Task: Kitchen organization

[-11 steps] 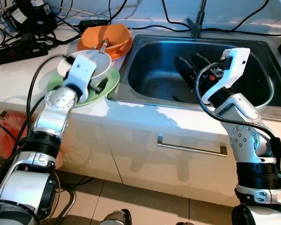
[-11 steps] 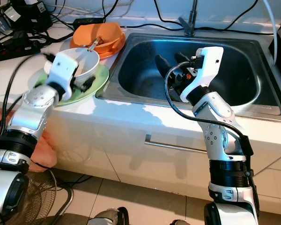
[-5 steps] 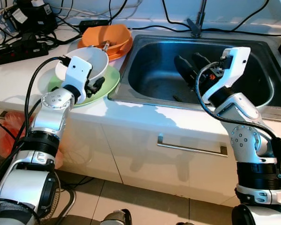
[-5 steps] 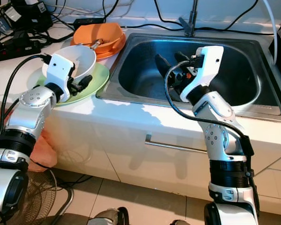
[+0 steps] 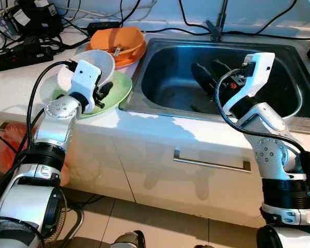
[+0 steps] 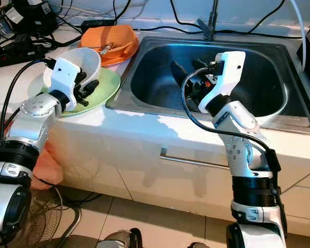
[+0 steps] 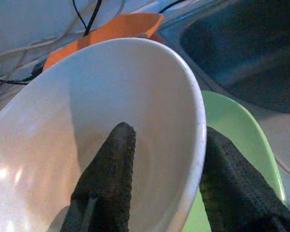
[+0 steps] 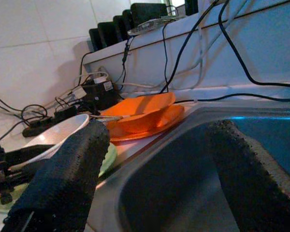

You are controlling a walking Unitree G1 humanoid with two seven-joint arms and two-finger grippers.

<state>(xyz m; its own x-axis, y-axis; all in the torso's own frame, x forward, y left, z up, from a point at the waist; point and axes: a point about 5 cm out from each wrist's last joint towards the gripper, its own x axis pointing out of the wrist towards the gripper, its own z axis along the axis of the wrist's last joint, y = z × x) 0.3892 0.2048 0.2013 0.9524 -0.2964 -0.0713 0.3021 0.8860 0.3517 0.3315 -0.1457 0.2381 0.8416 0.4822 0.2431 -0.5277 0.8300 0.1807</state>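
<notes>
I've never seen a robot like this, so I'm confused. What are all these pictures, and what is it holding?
It is a robot standing at a kitchen counter. Two pictures come from cameras in its head, looking down at its silver arms. The other two come from small cameras on its wrists, looking along the black fingers of each claw.

The left claw is pinching the rim of a white bowl: one finger is inside and the other outside. The bowl is tilted above a green plate. Behind them sits an orange bowl on an orange plate, with black cables beyond.

The right claw is open, holding nothing, over the metal sink.
</notes>
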